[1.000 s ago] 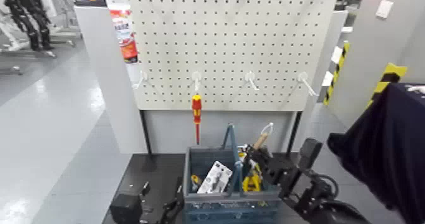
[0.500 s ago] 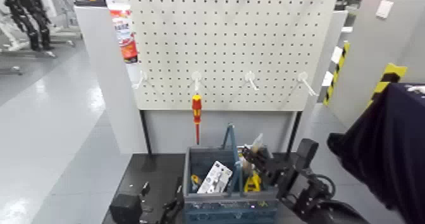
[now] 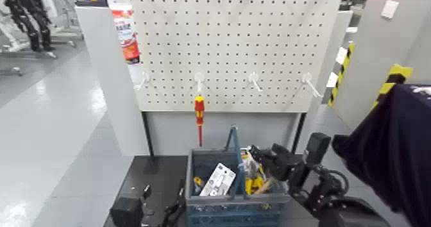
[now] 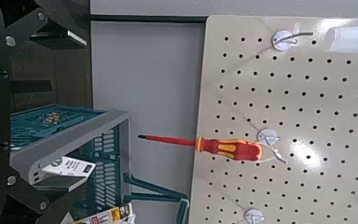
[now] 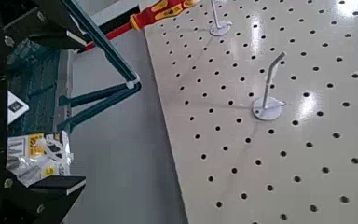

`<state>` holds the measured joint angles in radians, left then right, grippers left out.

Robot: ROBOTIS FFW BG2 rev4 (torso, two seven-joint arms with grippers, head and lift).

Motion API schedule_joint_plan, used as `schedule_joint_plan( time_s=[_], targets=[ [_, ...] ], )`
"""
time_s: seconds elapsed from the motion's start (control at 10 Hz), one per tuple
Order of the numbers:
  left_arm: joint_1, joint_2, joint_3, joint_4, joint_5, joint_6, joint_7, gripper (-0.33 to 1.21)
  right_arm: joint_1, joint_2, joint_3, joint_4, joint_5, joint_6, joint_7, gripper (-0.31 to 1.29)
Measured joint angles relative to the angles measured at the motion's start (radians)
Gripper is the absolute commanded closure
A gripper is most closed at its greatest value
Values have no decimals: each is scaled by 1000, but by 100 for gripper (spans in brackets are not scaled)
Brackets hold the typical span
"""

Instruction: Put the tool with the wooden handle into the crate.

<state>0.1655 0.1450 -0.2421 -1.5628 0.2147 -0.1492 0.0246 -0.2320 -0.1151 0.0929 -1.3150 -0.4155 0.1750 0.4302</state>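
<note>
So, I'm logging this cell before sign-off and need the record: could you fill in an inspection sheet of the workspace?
Surface: dark tabletop under the crate.
Job's things: wooden handle shows inside the crate, right compartment; its blade can't be made out.
Clutter: white item in the left compartment, yellow items in the right; red-and-yellow screwdriver hangs on the pegboard.
Grippers: right end effector open, over the crate's right side; left end effector open, left of the crate.
Cables: black loop on the right arm.
Surroundings: dark cloth, right; striped tape behind.
</note>
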Motion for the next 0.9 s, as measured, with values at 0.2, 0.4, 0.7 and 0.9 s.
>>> schedule_joint_plan(
  time_s=[0.2, 0.4, 0.7, 0.9],
  targets=[
    [1, -1, 1, 0, 0, -1, 0, 26, 25, 0, -16, -79, 68, 9, -35, -3],
    [2, -1, 2, 0, 0, -2, 0, 26, 61, -1, -21, -146, 107, 5, -90, -2],
    [0, 2, 2, 0, 0, -3, 0, 26, 181, -9, -15, -336, 215, -4, -264, 1],
    [1, 4, 3, -1, 0, -4, 0, 26, 283, -12, -16, -442, 247, -19, -345, 2]
  ],
)
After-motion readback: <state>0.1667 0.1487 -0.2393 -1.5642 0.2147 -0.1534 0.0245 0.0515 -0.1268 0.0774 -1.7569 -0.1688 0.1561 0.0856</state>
